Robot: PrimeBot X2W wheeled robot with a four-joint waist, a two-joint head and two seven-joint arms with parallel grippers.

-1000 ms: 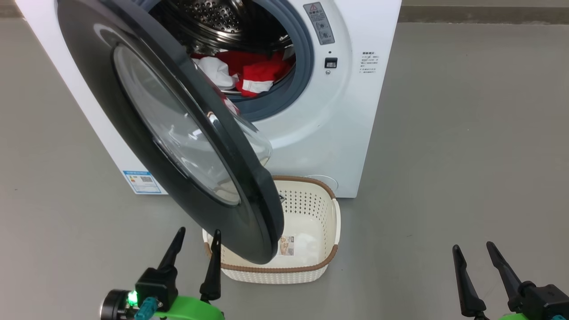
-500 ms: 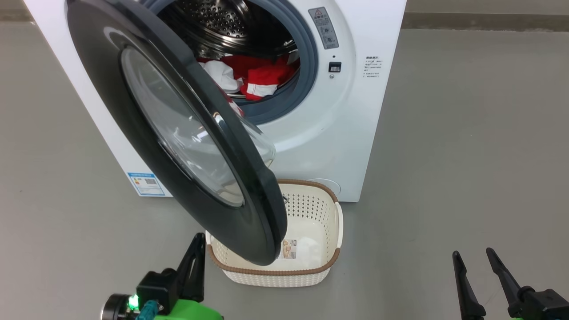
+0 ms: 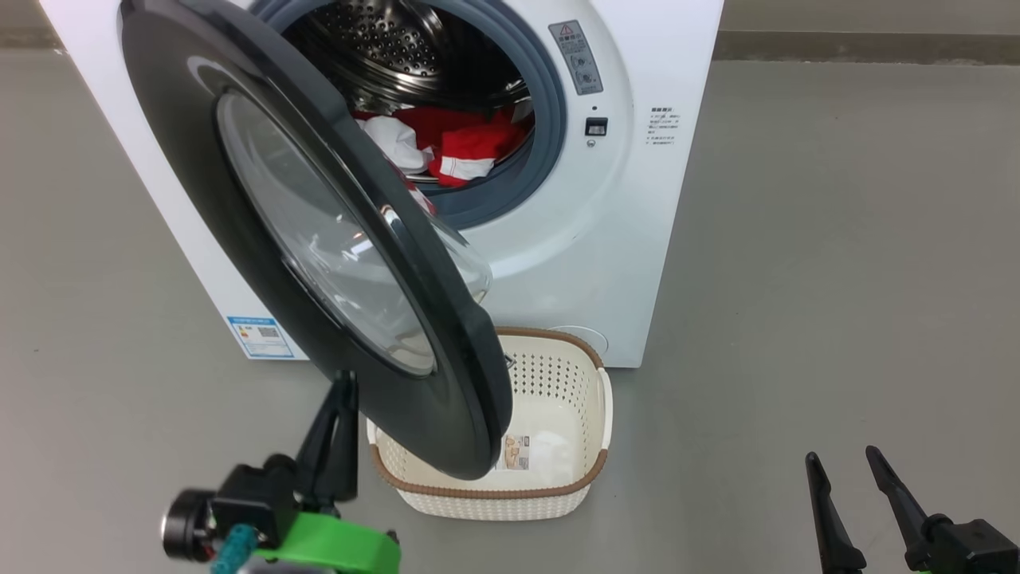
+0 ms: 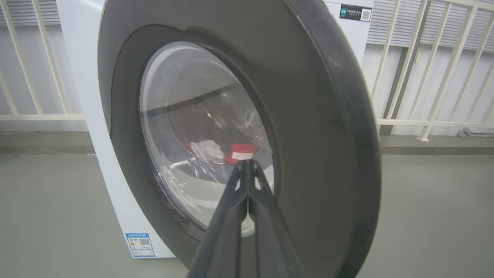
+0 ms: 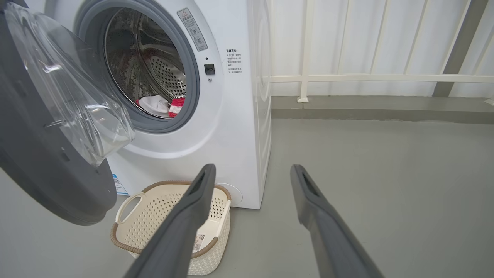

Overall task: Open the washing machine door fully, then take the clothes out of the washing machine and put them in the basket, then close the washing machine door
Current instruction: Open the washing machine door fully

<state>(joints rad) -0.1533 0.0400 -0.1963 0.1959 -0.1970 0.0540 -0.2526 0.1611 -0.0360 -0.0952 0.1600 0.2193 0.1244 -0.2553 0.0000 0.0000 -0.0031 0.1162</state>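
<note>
1. Finds the washing machine (image 3: 606, 239) standing on the grey floor (image 3: 837, 239), with a blue label sticker (image 3: 259, 336) low on its front.
2. Finds the washing machine door (image 3: 319, 247) swung part-way open, attached at the left of the opening in the head view, black rim slanting across the front, clear glass bowl bulging toward the opening.
3. Looks into the steel perforated drum (image 3: 398, 48), ringed by a grey rubber seal (image 3: 550, 119). Holds the clothes (image 3: 458, 147) at its bottom: red fabric with white stripes beside 1 plain white piece, all inside the ring.
4. Places the basket (image 3: 550, 371) on the floor just in front of the washer, below the door's lower edge and partly covered by it in the head view. Shows a pale bottom bearing 1 label (image 3: 515, 452).
5. Shows the left claw (image 3: 343, 391) with its 2 fingers pressed together, clamped on nothing, tip just at the door's lower black rim. Cannot tell whether touching. Points at the glass window in the left wrist view.
6. Shows the right claw (image 3: 841, 454) with its 2 fingers apart, nothing between them, low at the right above the floor, well apart from washer and basket.
</note>
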